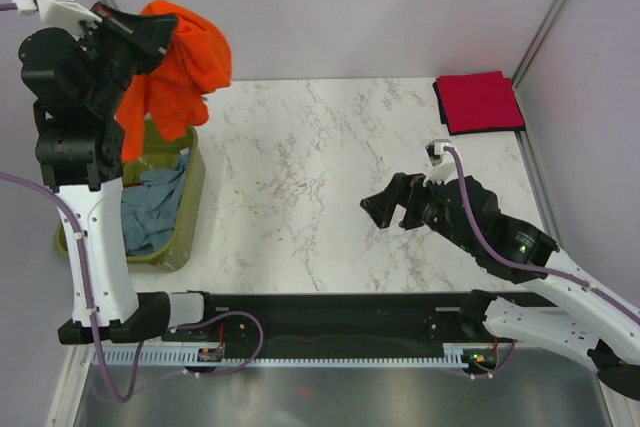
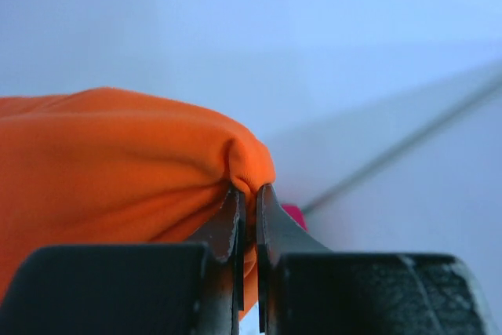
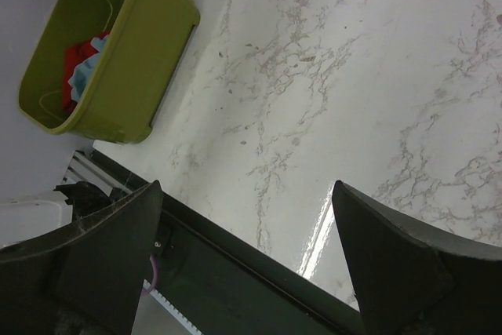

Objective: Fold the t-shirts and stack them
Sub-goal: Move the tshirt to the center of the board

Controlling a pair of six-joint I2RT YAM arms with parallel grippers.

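Left edge of the table: an olive-green plastic tub (image 1: pixel 192 187) stands on the marble tabletop (image 1: pixel 300 147), its long side running along that edge
Inside the tub: a pale grey-blue t-shirt (image 1: pixel 152 209) lies crumpled on top; the right wrist view also shows a red t-shirt (image 3: pixel 74 60) bunched beside it against the tub's wall
Above the tub: the bright orange t-shirt (image 1: pixel 185 62) hangs in loose folds, its lower edge over the tub's far end; whether it touches the rim cannot be told
Left arm: raised high at the far left, the left gripper (image 2: pixel 249 198) has its jaws pinched nearly together on a fold of the orange fabric, which bulges over the fingertips
Far right corner: a crimson t-shirt (image 1: pixel 480 100) lies folded into a flat square on the marble, well apart from the tub
Right arm: the right gripper (image 1: pixel 392 209) hovers over bare marble right of centre, its fingers spread wide with nothing between them
Tub seen from the right wrist: upright, its walls hiding most of the shirts inside
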